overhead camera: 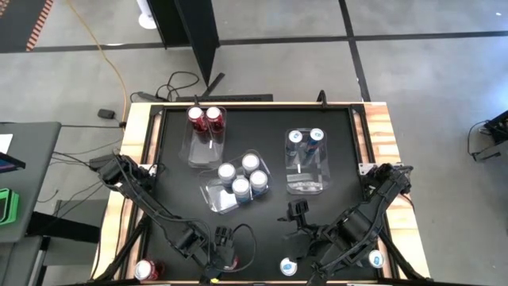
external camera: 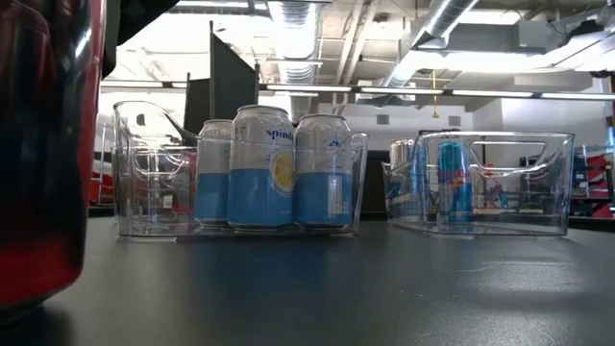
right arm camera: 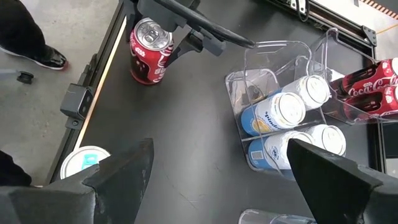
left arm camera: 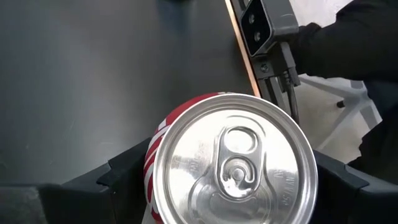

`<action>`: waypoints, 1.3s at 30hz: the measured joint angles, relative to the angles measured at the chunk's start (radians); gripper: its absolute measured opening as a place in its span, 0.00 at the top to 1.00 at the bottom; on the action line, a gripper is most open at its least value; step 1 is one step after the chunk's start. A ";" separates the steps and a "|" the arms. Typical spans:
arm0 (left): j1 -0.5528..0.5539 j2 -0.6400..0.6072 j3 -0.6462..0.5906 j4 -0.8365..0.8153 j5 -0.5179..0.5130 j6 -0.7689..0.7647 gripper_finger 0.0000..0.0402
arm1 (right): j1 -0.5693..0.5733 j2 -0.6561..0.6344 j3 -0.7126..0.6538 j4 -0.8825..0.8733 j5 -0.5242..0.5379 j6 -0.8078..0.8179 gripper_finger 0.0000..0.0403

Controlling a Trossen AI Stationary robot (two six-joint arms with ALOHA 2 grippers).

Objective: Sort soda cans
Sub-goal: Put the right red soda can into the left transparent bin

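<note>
Looking straight down, the left gripper (overhead camera: 225, 260) sits near the tabletop's near edge, just left of centre, around a red can (overhead camera: 146, 270). The right gripper (overhead camera: 298, 216) hangs open near the near edge, gripping nothing, with a white-topped can (overhead camera: 288, 267) beside its arm. Three clear bins hold sorted cans: two red ones (overhead camera: 205, 118) near the far edge, four pale blue ones (overhead camera: 242, 176) mid-table, two dark blue ones (overhead camera: 305, 137) to the right.

From table height, the pale blue cans (external camera: 264, 165) stand upright in their bin (external camera: 144, 173) (a red blur fills the left side).

On the left wrist, dark fingers (left arm camera: 118, 180) flank the red can (left arm camera: 233, 165), clasping its sides.

On the right wrist, spread fingers (right arm camera: 121, 174) are holding nothing; the red can (right arm camera: 149, 50) stands beyond.
</note>
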 joint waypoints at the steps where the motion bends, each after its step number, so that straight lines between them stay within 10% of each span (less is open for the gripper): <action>1: 0.000 0.000 0.003 -0.009 -0.001 0.000 0.24 | 0.000 0.000 0.000 0.000 0.000 0.000 0.04; 25: 0.006 -0.013 0.497 -0.768 -0.221 0.037 0.24 | 0.003 0.000 0.000 -0.004 0.000 -0.010 0.04; 39: 0.145 -0.321 0.453 -0.862 -0.357 0.013 0.24 | 0.003 0.000 0.000 -0.004 0.000 -0.010 0.04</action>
